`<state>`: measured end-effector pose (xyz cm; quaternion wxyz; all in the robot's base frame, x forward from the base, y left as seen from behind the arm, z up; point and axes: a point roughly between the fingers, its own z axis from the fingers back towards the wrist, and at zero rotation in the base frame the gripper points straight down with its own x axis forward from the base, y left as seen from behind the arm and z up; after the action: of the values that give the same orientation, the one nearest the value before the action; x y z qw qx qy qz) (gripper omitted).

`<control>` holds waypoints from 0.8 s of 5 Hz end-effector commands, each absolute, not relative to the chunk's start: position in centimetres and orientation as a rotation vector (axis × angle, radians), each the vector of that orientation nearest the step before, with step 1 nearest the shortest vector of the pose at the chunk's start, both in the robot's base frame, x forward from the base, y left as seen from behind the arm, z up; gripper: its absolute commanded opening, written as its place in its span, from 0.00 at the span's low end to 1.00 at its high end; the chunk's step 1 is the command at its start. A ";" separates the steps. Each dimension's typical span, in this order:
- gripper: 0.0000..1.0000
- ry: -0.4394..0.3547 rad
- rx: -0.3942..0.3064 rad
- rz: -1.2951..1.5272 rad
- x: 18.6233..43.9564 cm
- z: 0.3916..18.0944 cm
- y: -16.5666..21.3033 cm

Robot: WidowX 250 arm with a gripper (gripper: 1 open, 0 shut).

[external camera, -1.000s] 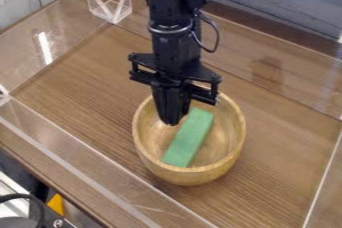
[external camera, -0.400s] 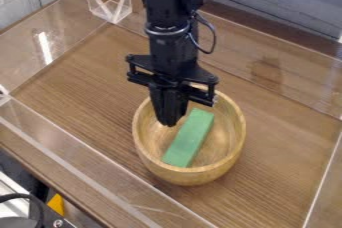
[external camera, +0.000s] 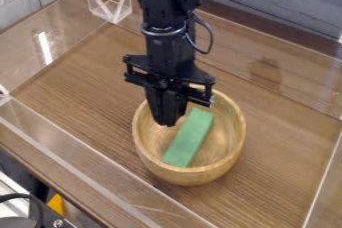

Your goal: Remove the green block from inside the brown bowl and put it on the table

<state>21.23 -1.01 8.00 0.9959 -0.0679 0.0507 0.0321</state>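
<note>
item: block (external camera: 190, 139), bright green, flat and long. lies inside the bowl (external camera: 191, 178), lengthwise on a slant, one end toward the bowl's far right side, the other toward the near rim. it seems to rest on the bowl's floor, with no sign of propping; the curved wall presumably keeps it from sliding off, so it probably has to be lifted out over the rim.

item: bowl, light brown, round, thick-rimmed. sits upright on the table (external camera: 287, 157), mouth up, which leaves the block open to a reach from above.

item: gripper (external camera: 166, 115), black, at the lower end of the arm (external camera: 171, 34). points down over the bowl's far left part, a placing that looks meant for an approach from above. whether its fingers are parted or closed cannot be told, dark against dark as they are; nothing is seen held in them.

relation: the block lies beside and below the gripper, to the picture's right and nearer the camera, apparently untouched. a shift across toward the block's middle, then a descent, seems called for.
</note>
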 end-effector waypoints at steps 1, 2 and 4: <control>1.00 0.052 -0.133 0.063 21.6 8.7 -0.7; 1.00 0.052 -0.132 0.069 21.6 8.2 -0.8; 1.00 0.046 -0.131 0.082 21.5 7.0 -1.4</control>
<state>21.14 -1.35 6.55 0.9965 -0.0650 0.0337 0.0403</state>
